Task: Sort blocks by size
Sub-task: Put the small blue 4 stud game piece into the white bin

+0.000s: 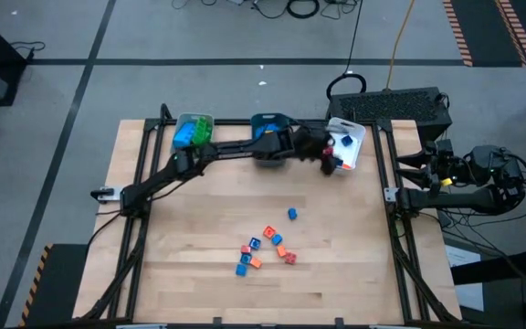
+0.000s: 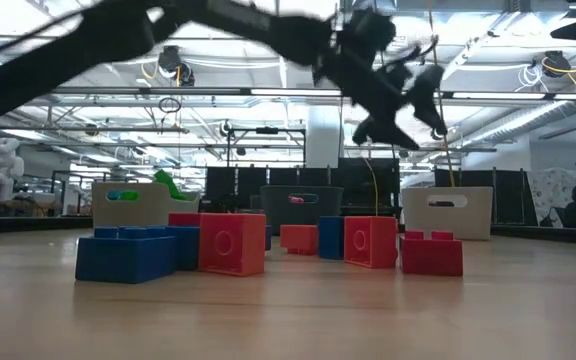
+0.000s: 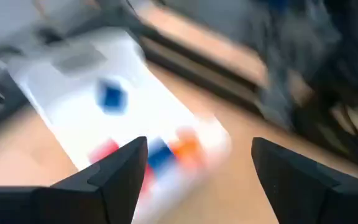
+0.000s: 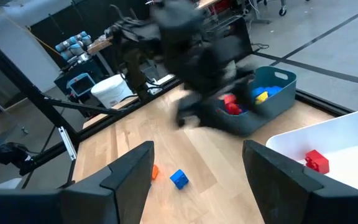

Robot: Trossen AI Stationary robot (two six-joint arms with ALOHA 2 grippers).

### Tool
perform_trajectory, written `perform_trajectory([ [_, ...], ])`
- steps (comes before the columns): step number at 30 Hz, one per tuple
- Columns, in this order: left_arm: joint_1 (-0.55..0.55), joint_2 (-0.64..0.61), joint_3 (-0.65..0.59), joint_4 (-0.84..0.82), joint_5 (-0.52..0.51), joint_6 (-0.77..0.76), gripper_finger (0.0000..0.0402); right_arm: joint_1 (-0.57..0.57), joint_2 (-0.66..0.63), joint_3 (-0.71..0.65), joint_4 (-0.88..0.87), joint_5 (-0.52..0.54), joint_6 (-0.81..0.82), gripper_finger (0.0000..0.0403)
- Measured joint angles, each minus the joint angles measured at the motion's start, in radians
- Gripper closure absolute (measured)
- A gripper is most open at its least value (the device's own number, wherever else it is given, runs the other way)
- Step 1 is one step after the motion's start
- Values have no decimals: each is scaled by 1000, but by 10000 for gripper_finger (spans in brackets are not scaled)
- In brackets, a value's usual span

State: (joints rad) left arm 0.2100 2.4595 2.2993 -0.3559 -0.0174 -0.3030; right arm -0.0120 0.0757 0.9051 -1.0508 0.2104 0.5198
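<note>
Several small blocks, blue, red and orange, lie in a loose cluster (image 1: 265, 247) on the wooden table, with one blue block (image 1: 292, 214) apart from them. In the low view they stand in a row (image 2: 233, 243). My left gripper (image 1: 322, 153) hangs above the table at the near edge of the white tray (image 1: 352, 132). It is open and empty, and its wrist view (image 3: 197, 146) shows the tray's blue (image 3: 111, 97), red and orange blocks. My right gripper (image 4: 197, 149) is open and empty at the table's right edge (image 1: 398, 194).
A grey tray (image 1: 193, 130) with blue and green blocks stands at the far left. A teal tray (image 1: 270, 121) with red, yellow and blue blocks (image 4: 232, 106) stands at the far middle. Dark frame rails run along the table's sides. A black box (image 1: 400, 105) sits behind the white tray.
</note>
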Motion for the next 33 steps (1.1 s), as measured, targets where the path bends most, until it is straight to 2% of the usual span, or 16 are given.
perform_trajectory([
  [3, -71, -49, 1, -269, 36, 124, 111, 0, 0, 0, 0, -1, -7, 165],
  [6, -148, -60, 1, -545, 31, 334, 111, 0, 0, 0, 0, -1, -15, 165],
  [9, -206, -59, -5, -721, 23, 546, 111, 0, 0, 0, 0, -2, -26, 165],
  [13, -246, -59, -38, -747, 29, 786, 110, 0, 0, 0, 0, -2, -33, 165],
  [19, -231, -60, -37, -655, 42, 917, 110, 0, 0, 0, 0, -2, -28, 165],
  [33, -197, -5, -56, -645, 146, 965, 119, 0, 0, 0, 0, -2, -7, 165],
])
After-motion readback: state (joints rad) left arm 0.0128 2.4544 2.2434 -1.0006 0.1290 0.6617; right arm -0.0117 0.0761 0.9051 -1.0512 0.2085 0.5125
